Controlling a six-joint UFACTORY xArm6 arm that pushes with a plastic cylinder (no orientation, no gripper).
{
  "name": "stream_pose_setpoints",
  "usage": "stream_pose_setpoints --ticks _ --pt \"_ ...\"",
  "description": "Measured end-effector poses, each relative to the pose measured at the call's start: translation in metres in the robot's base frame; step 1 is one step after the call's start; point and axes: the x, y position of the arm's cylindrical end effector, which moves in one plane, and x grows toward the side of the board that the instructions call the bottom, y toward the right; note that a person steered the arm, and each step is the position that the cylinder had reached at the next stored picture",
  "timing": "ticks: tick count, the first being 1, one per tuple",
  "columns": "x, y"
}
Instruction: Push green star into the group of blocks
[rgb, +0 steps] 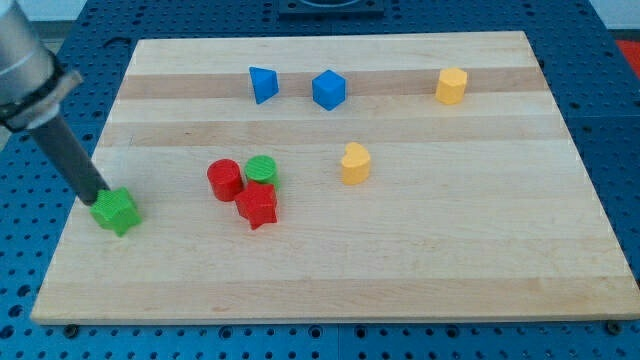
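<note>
- My tip (98, 199) rests against the upper left side of the green star (117, 211), touching it or very nearly so (the rod hides the exact contact). There are no jaws here to be wide or narrow, only a plain dark rod, and it holds nothing.
- The green star lies close to the board's (480, 270) left edge, a little below mid-height and well apart from everything else.
- The group sits to the star's right, toward the board's middle: a red cylinder (224, 180) and a green cylinder (261, 170) side by side, with a red star (257, 205) just below them, all three touching or nearly so.
- The relation that matters: the star lies right of and slightly below my tip, and the group lies further right along almost the same line, so a push toward the right edge looks well set up.
- Judged risk: contact sits high on the star, so it could slide off toward the bottom edge rather than run straight.
- Away from the route, along the top edge, stand a blue triangular block (263, 84), a blue cube (328, 89) and a yellow block (451, 86); another yellow block (354, 163) stands right of the group.
</note>
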Motion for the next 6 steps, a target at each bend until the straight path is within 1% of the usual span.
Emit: stream_pose_setpoints --ticks 1,2,3,4,5,6 --pt "0.005 0.033" --pt "0.005 0.010" --pt "0.011 -0.026" --pt "0.044 -0.024" --pt "0.053 0.013" --pt "0.034 0.066"
